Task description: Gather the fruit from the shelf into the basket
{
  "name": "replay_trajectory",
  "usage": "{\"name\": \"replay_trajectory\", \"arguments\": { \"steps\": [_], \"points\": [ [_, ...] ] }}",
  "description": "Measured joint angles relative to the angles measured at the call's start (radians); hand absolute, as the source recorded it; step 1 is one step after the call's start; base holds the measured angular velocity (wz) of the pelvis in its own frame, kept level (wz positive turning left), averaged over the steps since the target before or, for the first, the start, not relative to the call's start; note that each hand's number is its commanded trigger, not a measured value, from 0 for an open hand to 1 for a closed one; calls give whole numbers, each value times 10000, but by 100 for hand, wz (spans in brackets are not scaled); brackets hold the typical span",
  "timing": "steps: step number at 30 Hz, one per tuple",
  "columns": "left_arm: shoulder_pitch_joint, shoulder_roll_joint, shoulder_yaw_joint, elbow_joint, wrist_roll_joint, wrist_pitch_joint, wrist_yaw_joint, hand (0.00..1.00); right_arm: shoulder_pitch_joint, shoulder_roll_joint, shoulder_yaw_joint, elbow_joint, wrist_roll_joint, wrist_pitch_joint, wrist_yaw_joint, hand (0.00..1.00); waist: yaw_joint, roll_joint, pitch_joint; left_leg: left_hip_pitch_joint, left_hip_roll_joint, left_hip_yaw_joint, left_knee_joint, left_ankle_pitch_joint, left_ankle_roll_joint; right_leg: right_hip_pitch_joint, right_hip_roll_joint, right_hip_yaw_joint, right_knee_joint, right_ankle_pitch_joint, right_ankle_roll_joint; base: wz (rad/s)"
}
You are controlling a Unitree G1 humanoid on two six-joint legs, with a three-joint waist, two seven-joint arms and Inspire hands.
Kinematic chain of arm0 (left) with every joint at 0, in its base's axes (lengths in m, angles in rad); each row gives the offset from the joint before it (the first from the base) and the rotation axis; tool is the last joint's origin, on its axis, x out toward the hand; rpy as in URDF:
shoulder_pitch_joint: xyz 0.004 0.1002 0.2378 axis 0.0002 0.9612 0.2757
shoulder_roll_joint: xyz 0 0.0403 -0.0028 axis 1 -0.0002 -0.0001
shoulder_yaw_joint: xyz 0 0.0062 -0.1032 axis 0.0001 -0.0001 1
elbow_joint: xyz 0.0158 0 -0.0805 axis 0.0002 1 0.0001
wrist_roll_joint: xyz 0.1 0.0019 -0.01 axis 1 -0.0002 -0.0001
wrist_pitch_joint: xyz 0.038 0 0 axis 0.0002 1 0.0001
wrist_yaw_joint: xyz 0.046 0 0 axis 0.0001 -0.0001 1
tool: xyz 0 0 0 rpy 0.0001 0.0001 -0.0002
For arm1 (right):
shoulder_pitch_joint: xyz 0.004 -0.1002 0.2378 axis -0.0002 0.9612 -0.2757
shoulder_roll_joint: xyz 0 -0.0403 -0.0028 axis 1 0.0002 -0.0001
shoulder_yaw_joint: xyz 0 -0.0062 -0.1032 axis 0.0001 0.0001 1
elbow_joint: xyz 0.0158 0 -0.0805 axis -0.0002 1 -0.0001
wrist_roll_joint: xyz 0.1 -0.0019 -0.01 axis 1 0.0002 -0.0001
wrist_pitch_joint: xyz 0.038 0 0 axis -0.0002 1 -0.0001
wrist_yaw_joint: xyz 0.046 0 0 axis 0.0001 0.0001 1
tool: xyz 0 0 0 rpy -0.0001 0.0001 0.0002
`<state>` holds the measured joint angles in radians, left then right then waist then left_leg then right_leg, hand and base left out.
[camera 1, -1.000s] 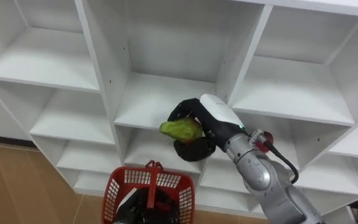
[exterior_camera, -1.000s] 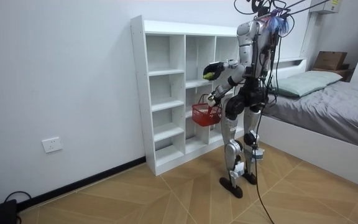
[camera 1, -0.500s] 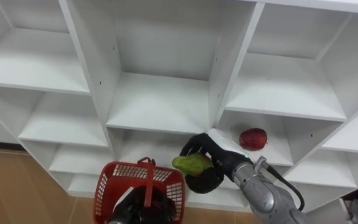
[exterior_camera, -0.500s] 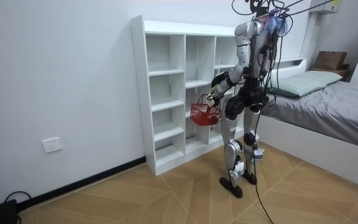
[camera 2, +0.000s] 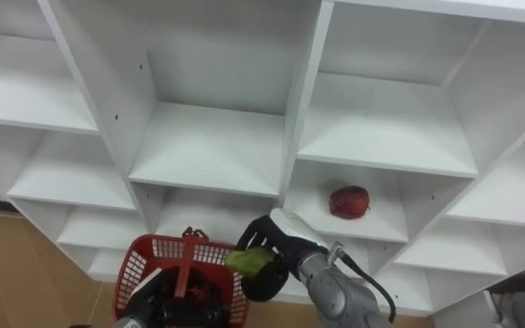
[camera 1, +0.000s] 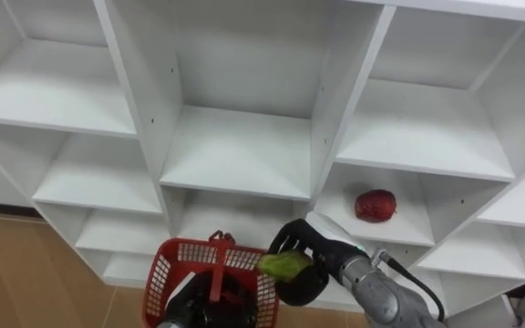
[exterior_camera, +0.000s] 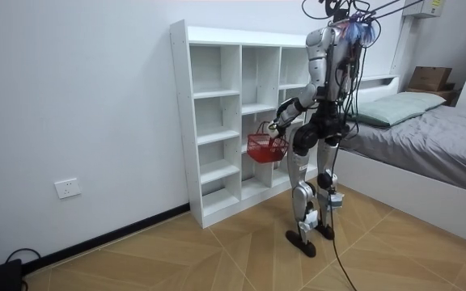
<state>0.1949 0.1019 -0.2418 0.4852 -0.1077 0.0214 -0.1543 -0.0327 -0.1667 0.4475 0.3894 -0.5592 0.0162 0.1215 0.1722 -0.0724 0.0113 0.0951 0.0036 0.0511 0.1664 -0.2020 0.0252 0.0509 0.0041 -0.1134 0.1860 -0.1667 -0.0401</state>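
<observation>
My right hand (camera 1: pixel 310 258) is curled round a green fruit (camera 1: pixel 283 265) and holds it just over the right rim of the red mesh basket (camera 1: pixel 164 271). The basket hangs low in front of me by its upright handle (camera 1: pixel 216 271), with my left hand (camera 1: pixel 183 307) gripping it. Dark shapes lie inside the basket. A red apple (camera 1: pixel 375 204) rests on a shelf of the white closet (camera 1: pixel 235 155), up and to the right of my right hand. In the room view I stand upright facing the closet (exterior_camera: pixel 217 113), the basket (exterior_camera: pixel 265 148) at hip height.
The closet's other compartments (camera 1: pixel 62 91) stand bare, split by white dividers (camera 1: pixel 139 100). Wooden floor (camera 1: pixel 7 273) shows at the lower left. A bed (exterior_camera: pixel 427 137) stands behind me on the room view's right.
My right hand has come down from the middle shelf with the green fruit to the basket's right rim. The red apple came into sight as the arm dropped and the camera shifted.
</observation>
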Motion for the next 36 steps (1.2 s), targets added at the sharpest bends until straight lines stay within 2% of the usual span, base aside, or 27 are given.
{"name": "replay_trajectory", "arguments": {
  "steps": [6, 12, 18, 26, 36],
  "points": [
    [1, -2, -2, 2, 10, -69, -10, 100, -19, 45, 10, 430, -41, -33, 0, 100, 24, 61, -26, 5, -2, -59, 4, 0, 0, 21, -6, -31, 9, 0, 0, 1],
    [4, 4, -7, 84, 20, -70, -71, 100, -18, 123, 15, 1399, -302, -19, 18, 100, 98, 69, -17, -37, -8, -75, 16, 0, 0, -5, -15, -49, 0, -5, 6, 0],
    [9, -6, -109, 251, 61, -69, -223, 100, -20, 229, 18, 1564, -396, -19, 7, 100, 250, -64, 65, -83, -6, -117, 15, 1, -1, 9, -2, -94, -51, -6, 6, 1],
    [69, -8, -108, 249, 149, -69, -583, 100, -74, 410, 17, 1594, -744, -19, -171, 100, 262, -137, 83, -126, -24, -323, 14, 1, -1, 107, -21, -268, -183, -4, 7, 7],
    [73, 3, -263, 259, 150, -68, -591, 100, -292, 470, 55, 1961, -770, 5, -396, 100, 315, -264, 156, -120, -39, -366, 16, 1, -1, 181, -29, -274, -182, -20, 22, 0]
  ]
}}
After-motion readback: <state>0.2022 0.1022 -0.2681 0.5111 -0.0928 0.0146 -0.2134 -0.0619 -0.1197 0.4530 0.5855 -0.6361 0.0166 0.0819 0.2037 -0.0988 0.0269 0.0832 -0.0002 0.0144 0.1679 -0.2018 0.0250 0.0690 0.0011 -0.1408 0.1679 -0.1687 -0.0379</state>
